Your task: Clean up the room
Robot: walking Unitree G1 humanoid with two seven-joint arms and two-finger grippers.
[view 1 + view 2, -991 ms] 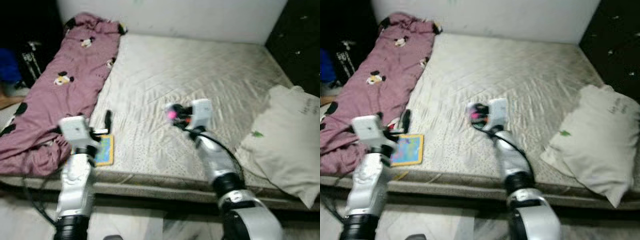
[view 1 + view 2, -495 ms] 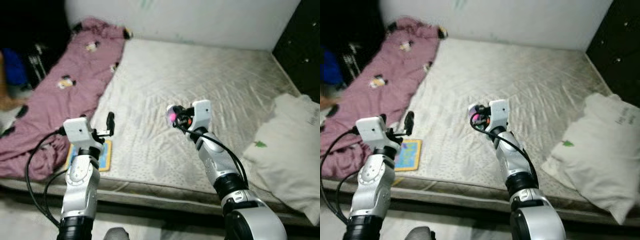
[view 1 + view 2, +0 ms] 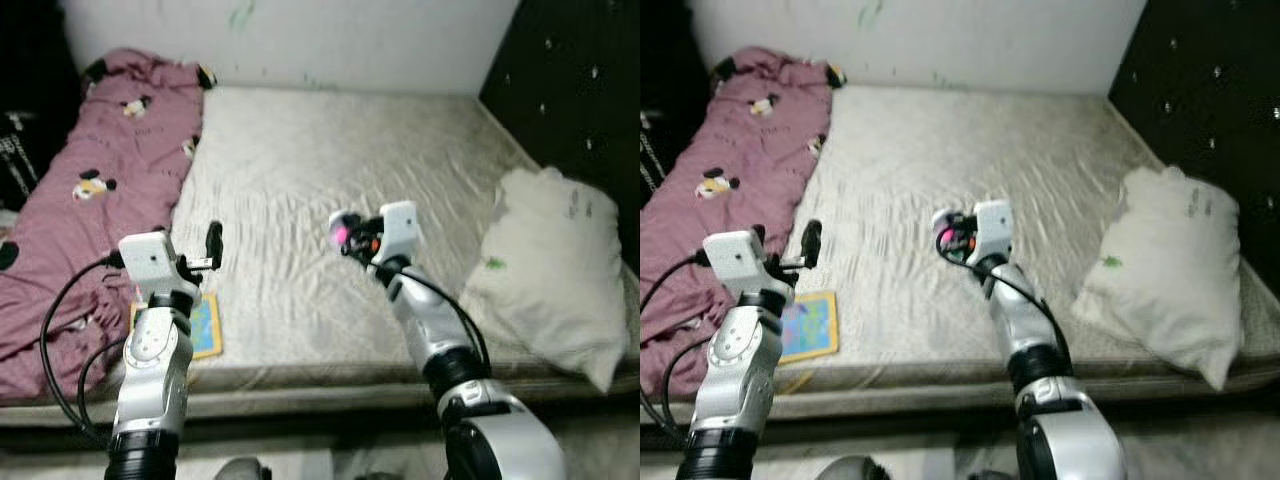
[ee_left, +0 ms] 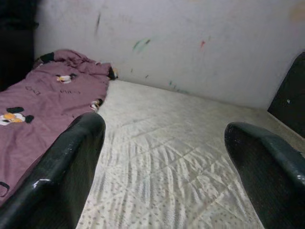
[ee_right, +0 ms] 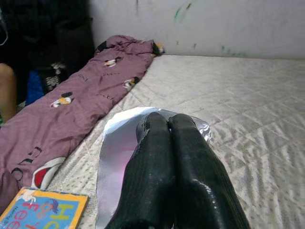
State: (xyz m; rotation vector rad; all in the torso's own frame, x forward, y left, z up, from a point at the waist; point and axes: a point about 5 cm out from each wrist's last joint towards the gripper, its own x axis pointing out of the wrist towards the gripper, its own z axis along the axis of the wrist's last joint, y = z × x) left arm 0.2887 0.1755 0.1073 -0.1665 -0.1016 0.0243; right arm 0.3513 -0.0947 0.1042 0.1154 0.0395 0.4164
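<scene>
Bed (image 3: 330, 180) wide open mid-mattress, blanket (image 3: 80, 200) along its left edge, pillow (image 3: 550, 270) at right edge. Book (image 3: 203, 325) near front edge. Right tool (image 5: 167, 138) clenched on silver wrapper (image 5: 116, 148), up over mattress; left tool (image 4: 162, 157) released, above book.

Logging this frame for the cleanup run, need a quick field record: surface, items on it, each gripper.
surface: bare mattress
blanket: purple cartoon-print blanket along the robot's left side
pillow: white pillow at right edge
book: colourful book near front left edge
left gripper: left gripper open, holding nothing, above the bed
right gripper: right gripper shut on silver and pink wrapper, raised above the mattress
</scene>
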